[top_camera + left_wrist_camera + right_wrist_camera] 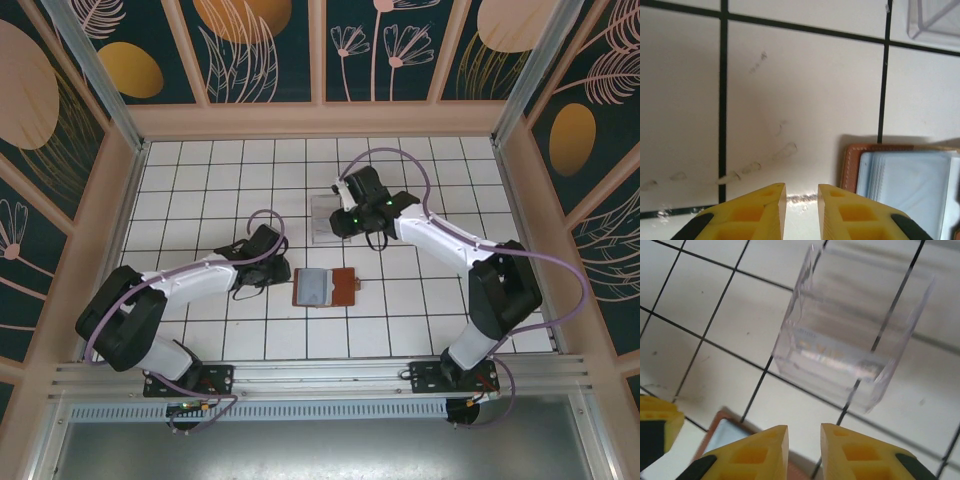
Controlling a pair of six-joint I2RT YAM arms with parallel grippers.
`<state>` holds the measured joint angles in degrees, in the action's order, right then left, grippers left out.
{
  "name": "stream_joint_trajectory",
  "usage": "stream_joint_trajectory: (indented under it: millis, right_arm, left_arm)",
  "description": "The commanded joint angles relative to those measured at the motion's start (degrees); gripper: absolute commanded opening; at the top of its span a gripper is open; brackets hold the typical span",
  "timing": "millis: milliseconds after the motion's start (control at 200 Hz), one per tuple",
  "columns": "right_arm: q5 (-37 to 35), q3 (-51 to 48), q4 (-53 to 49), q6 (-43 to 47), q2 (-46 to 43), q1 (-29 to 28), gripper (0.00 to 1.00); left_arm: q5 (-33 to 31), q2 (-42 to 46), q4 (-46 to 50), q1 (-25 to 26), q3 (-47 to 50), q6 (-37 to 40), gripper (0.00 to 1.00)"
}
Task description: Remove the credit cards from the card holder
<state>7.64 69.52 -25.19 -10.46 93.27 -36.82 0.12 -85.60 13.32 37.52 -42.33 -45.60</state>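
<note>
The card holder lies open on the tiled table, brown leather round grey-blue pockets, strap tab to the right. Its left edge shows in the left wrist view and a corner in the right wrist view. I cannot tell any credit cards apart from the pockets. My left gripper hovers just left of the holder, jaws a little apart over bare tile, nothing between them. My right gripper hangs behind the holder, jaws also slightly apart and empty.
A clear acrylic stand sits on the tiles just beyond the right gripper, with a pale streak with faint yellowish marks in its bottom. Its corner shows at top right. One of the left gripper's fingers shows at the right wrist view's left edge.
</note>
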Motion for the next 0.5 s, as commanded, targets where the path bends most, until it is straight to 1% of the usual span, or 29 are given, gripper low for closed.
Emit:
stream_joint_trajectory:
  millis: [0,80,160,300,495]
  right_arm:
    - [6.3,-4.9,3.2,-16.2,-2.6,-1.9,0.25]
    - [8.2,-7.8,5.7,-21.8,-3.0,-4.0,0.27]
    - [8.8,-9.1,7.3,-25.3,-2.6,-6.8,0.30]
    - [8.6,-9.5,8.8,-30.4,-0.6,-10.7,0.37]
    - [9.6,-8.1,10.5,-34.8,3.0,-14.2,0.41]
  left_arm:
    - [1.4,0.1,-0.9,-1.9,0.1,2.5,0.25]
    - [1.6,0.3,-0.9,-3.1,0.5,3.1,0.25]
    - [1.7,0.7,-1.0,-4.2,1.2,3.5,0.26]
    - [1.6,2.0,-1.2,-6.6,2.8,4.3,0.26]
    - [0.2,4.3,0.2,-8.1,3.3,5.5,0.27]
